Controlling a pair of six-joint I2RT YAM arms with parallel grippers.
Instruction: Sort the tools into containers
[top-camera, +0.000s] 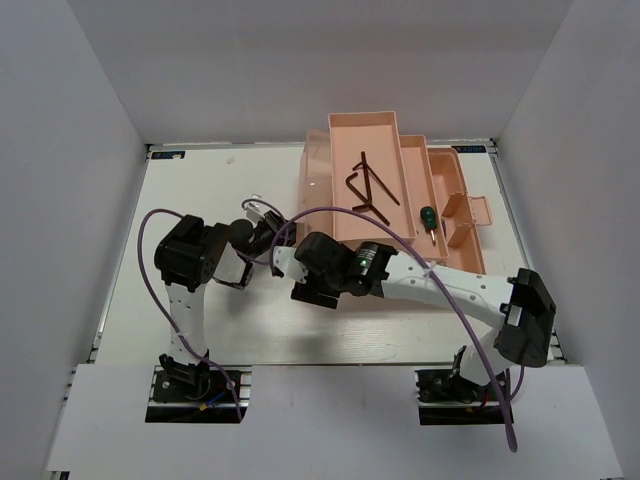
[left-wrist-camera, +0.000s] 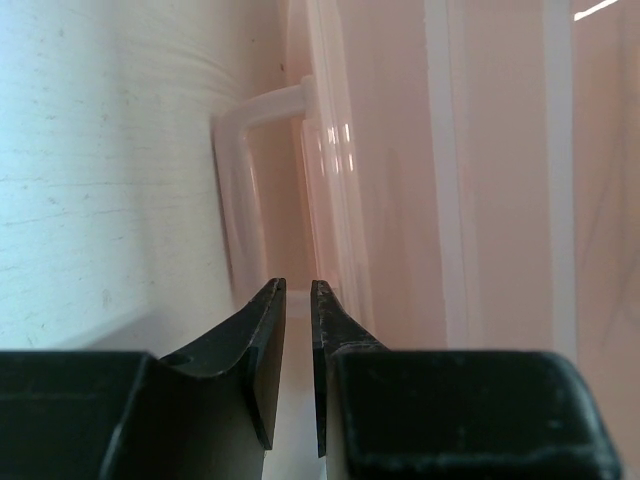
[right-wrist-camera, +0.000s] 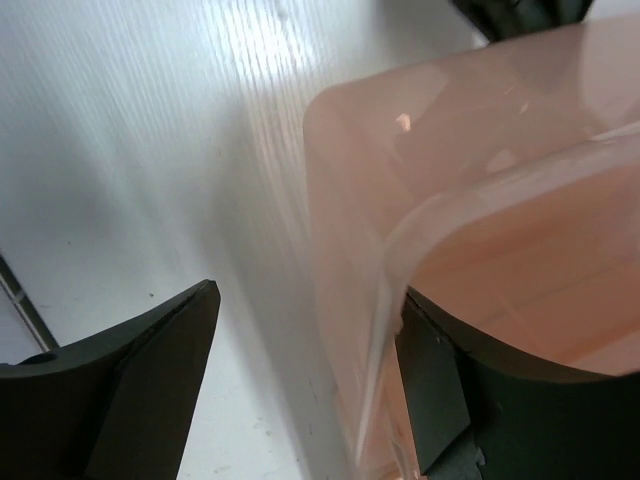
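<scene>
The salmon-pink toolbox (top-camera: 365, 128) stands open at the back centre. Three dark hex keys (top-camera: 362, 185) lie in its left tray. A green-handled screwdriver (top-camera: 427, 220) lies in a tray to the right. My left gripper (top-camera: 263, 236) is at the box's left side. In the left wrist view it (left-wrist-camera: 297, 287) is slightly open by the translucent handle (left-wrist-camera: 235, 190), next to the pink wall (left-wrist-camera: 500, 200). My right gripper (top-camera: 305, 285) reaches across to the box's near-left corner. In the right wrist view it (right-wrist-camera: 308, 300) is open astride the corner wall (right-wrist-camera: 480, 130), with one finger (right-wrist-camera: 440, 380) inside.
The white table (top-camera: 200, 200) is walled by grey panels on three sides. The right arm (top-camera: 450, 285) lies across the front of the toolbox and hides its near part. A purple cable (top-camera: 150, 260) loops beside the left arm.
</scene>
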